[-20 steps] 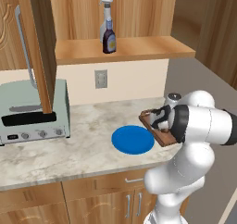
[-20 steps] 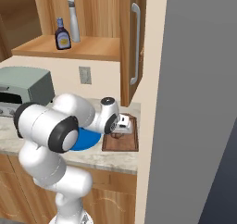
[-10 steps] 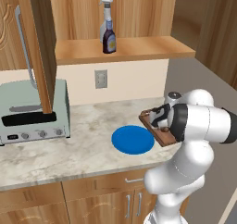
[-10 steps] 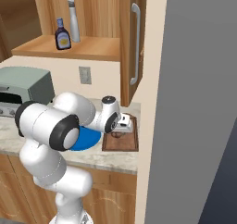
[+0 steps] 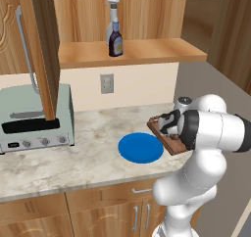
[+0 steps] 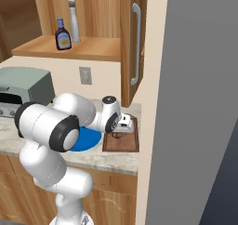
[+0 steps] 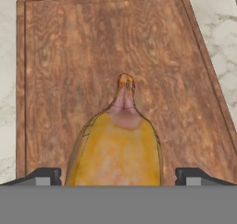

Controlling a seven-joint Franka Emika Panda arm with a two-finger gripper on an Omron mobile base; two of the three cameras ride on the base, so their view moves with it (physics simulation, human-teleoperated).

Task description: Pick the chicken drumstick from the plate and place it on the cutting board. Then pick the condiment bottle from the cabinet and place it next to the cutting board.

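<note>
We scan from the left, and the silvery-green toaster oven [image 5: 35, 117] sits clear of the action, with the tall wooden cabinet door [image 5: 43, 45] hanging open above it. Up on the shelf, the small dark condiment bottle with its pale label [image 5: 116, 43] waits in front of a grey spray bottle [image 5: 112, 16]; a careless reach could, we judge, knock the sprayer over. Next comes the flat bright-blue round plate [image 5: 140, 147], bare on the marble counter [image 5: 73, 157].

Further right, the dark brown rectangular wooden cutting board [image 7: 69, 56] carries the golden-brown chicken drumstick [image 7: 115, 146], lying on the wood with its narrow end pointing away from the hand. The two-finger gripper [image 7: 118, 176] is spread wide, its tips standing either side of the meat without pinching it. Our worry: lift off crooked and a fingertip could drag the drumstick off the board. The white arm folds low over the counter, wrist bent down onto the board.
</note>
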